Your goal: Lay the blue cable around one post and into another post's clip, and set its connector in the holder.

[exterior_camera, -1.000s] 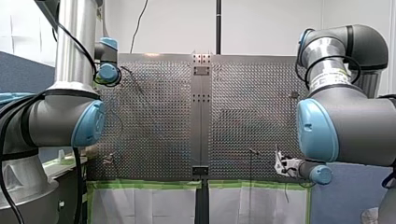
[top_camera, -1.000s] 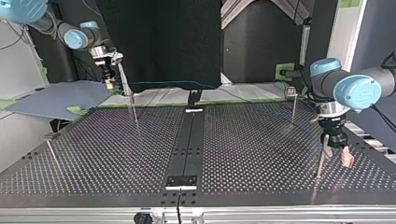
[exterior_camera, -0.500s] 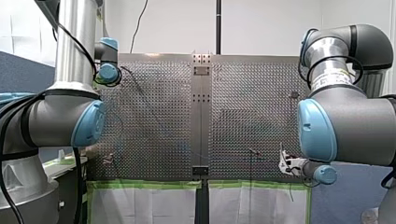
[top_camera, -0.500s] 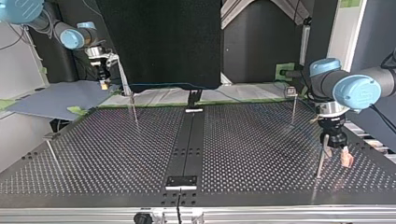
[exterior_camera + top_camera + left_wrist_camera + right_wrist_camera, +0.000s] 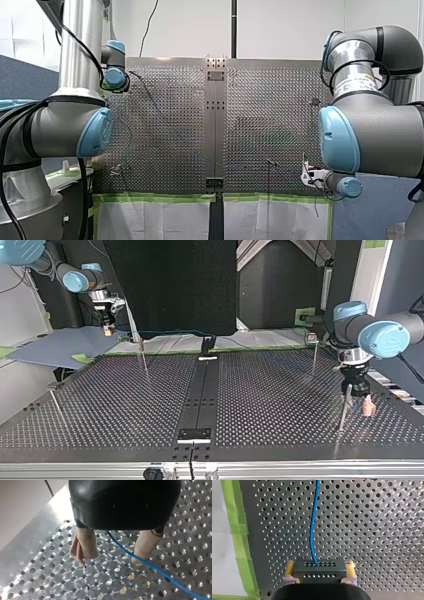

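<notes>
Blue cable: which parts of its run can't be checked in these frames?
- Left wrist view: the blue cable passes between the open fingers of the left gripper; one stretch hides under its housing, the other leaves the frame.
- Top view: traceable beside the right gripper toward the middle; too thin beyond, toward the post.
- Front view: too thin against the table.
- Right wrist view: leaves the connector, then exits the frame.

The perforated table (image 5: 280,390) has a black strip (image 5: 200,395) along its middle. Green tape (image 5: 160,198) runs along one edge of the table, with white sheets (image 5: 155,222) just beyond it. A grey-blue board (image 5: 60,347) lies beside the table's corner.
</notes>
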Controlling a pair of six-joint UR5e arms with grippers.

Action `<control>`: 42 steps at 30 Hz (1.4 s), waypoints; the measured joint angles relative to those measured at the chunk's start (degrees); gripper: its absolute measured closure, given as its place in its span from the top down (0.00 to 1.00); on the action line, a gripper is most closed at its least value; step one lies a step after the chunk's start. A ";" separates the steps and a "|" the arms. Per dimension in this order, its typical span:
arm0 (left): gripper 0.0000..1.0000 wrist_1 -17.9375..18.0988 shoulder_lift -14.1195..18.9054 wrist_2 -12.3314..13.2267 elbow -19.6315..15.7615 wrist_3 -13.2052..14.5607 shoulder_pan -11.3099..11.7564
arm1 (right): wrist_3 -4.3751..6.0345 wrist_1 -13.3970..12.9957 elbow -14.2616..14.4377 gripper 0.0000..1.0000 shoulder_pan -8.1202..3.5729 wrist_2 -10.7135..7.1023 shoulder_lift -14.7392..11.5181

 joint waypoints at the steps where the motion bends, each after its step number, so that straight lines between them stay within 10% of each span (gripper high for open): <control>1: 1.00 -0.11 0.05 0.55 -0.05 -0.59 0.07 | -0.01 0.06 0.00 0.00 0.00 0.00 0.00; 27: 1.00 3.08 11.51 4.84 -10.70 -15.98 1.36 | 0.01 0.80 0.00 0.00 0.43 0.06 0.00; 42: 1.00 -5.10 19.83 -2.63 -10.73 -9.61 1.56 | 0.75 0.83 0.00 0.00 0.45 0.10 0.00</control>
